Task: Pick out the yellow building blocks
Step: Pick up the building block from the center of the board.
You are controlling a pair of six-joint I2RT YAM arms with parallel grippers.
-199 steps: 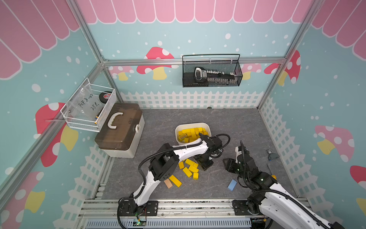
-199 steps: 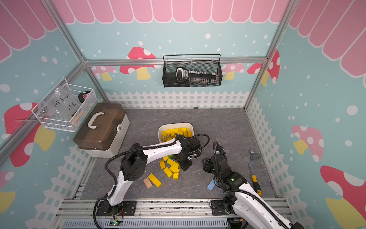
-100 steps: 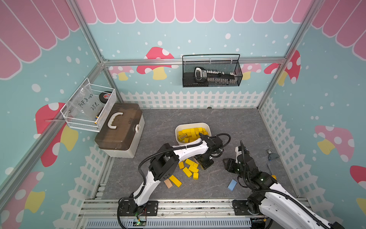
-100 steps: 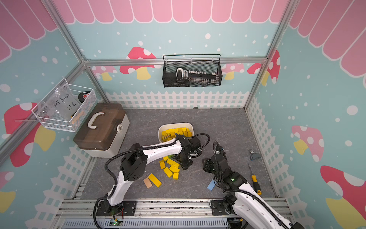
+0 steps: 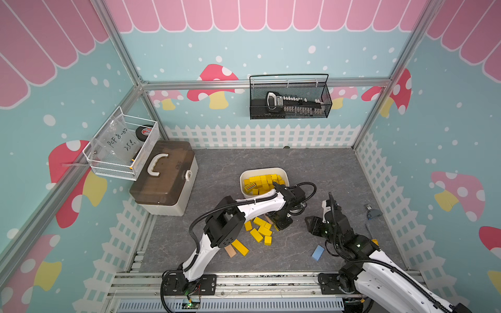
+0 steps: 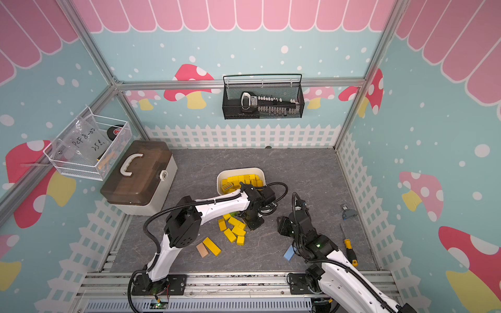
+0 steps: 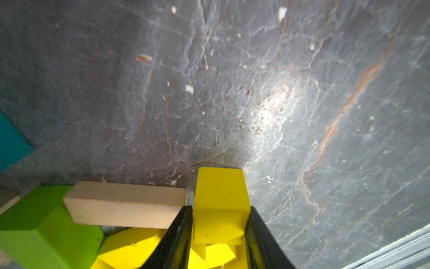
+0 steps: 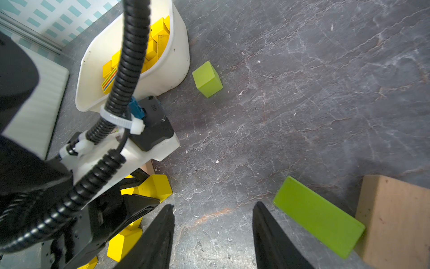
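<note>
The left gripper [image 7: 220,207] clamps its jaws on a small bright yellow wooden block [image 7: 220,186], probably bound for the white plastic tub [image 8: 172,69]. The right gripper [image 8: 213,207] hovers aside, jaws apart.

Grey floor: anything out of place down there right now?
Yes. A yellow-and-black screwdriver and a small blue-grey object lie near the right-hand white fence wall, apart from the loose yellow wooden blocks; they look like stray tools. Nothing looks spilled.

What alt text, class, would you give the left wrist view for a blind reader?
The left gripper clamps a yellow block between black fingers over a grey table; a tan block lies beside it, then a green block.
</note>
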